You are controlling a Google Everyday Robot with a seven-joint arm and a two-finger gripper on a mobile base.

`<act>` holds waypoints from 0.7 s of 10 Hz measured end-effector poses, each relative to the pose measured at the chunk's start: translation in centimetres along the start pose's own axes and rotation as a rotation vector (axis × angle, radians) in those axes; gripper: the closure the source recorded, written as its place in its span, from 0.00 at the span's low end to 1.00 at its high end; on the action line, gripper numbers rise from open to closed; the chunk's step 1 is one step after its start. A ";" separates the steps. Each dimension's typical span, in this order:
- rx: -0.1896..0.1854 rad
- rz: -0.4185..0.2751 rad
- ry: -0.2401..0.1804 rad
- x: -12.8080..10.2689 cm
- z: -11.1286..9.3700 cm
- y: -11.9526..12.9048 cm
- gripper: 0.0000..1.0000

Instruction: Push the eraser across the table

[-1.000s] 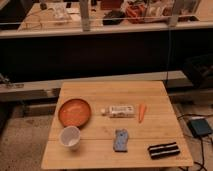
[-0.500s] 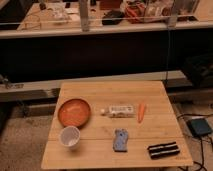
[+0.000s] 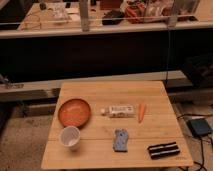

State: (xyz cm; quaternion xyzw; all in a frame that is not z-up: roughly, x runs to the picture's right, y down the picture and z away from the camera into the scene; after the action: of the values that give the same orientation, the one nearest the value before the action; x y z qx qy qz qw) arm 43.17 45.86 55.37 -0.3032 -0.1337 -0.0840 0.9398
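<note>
1. The gripper is nowhere in the camera view, and no part of the arm shows either, so whether it is open, closed or holding anything cannot be told.
2. The eraser (image 3: 163, 149) lies flat near the front right corner of the table (image 3: 120, 92), its long side roughly parallel to the front edge, with nothing touching it.
3. The nearest thing to it is the blue-grey speckled pad (image 3: 120, 140), to its left and apart from it. Farther back are the carrot (image 3: 141, 112) and, just beside it, the white labelled bottle (image 3: 120, 110).
4. The orange bowl (image 3: 74, 112) and the white cup (image 3: 70, 137) stand close together on the left side.
5. The step in hand looks like the approach: the push itself is not yet begun.
6. The next move calls for bringing the gripper low beside the eraser. The right or front side seems best, since open wood lies behind. A push straight left would run it into the pad.
</note>
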 end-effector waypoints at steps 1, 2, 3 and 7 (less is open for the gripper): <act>0.003 -0.022 -0.012 -1.0 0.4 -1.0 0.96; 0.010 -0.054 -0.030 -2.9 1.1 -3.6 0.96; 0.013 -0.078 -0.045 -4.2 1.6 -5.7 0.96; 0.028 -0.158 -0.067 -7.0 3.5 -11.2 0.96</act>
State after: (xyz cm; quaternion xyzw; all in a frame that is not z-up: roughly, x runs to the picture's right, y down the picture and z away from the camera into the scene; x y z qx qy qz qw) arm 33.15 39.50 62.06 -0.2813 -0.1897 -0.1459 0.9293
